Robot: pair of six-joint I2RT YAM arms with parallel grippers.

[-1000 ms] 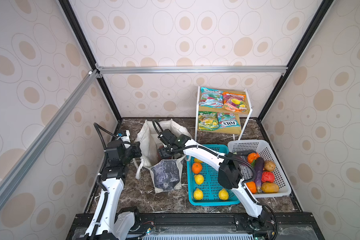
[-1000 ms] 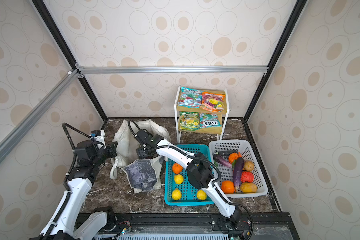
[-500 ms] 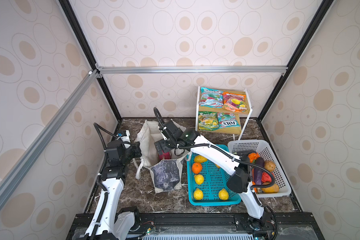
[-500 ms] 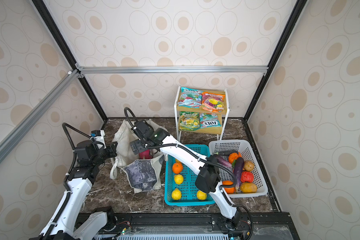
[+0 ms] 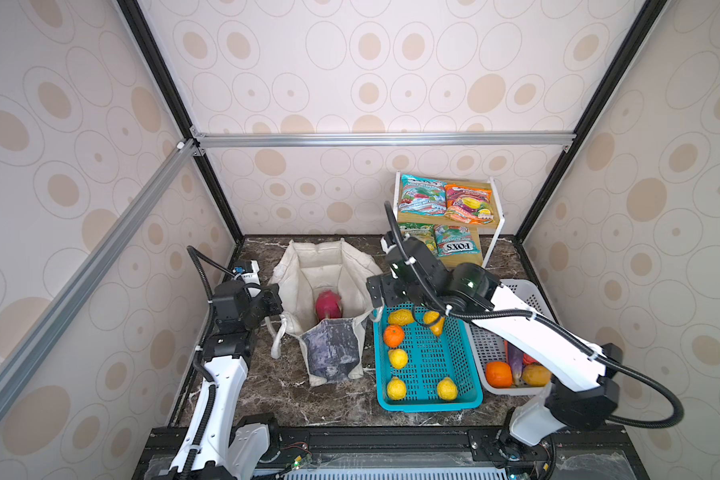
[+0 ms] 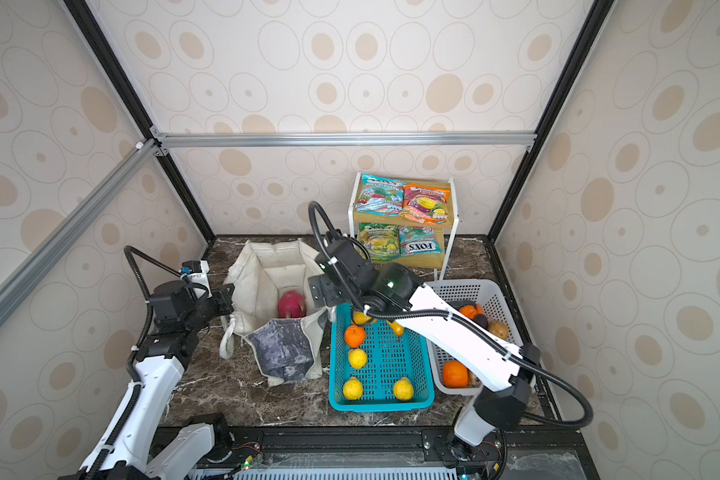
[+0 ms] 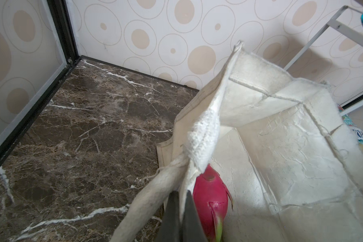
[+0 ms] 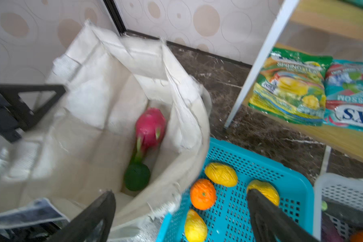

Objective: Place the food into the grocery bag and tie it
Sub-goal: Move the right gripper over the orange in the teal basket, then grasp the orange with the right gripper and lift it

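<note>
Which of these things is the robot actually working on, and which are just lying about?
In the job: grocery bag, held at its rim by the shut left gripper; dragon fruit and dark green fruit inside it; orange and snack packets outside it; open right gripper.

Just lying about: teal basket, white basket, shelf rack, marble table.

The front wall of the off-white canvas grocery bag [image 5: 329, 353] is hiding the round dark green fruit [image 8: 137, 177] in both top views; only the right wrist view is showing it, and motion is smearing the bag's rim there. The white right arm [image 5: 528, 336] is covering most of the white plastic basket [image 5: 533, 293], leaving the purple eggplant [image 5: 515, 360] showing as a sliver. The picture's edge is cutting off the black fingers [image 7: 191, 220] of the left gripper [image 7: 181, 192], and canvas is masking part of the pink dragon fruit [image 7: 210, 201]. The right gripper [image 8: 179, 192] is also running off its frame.
</note>
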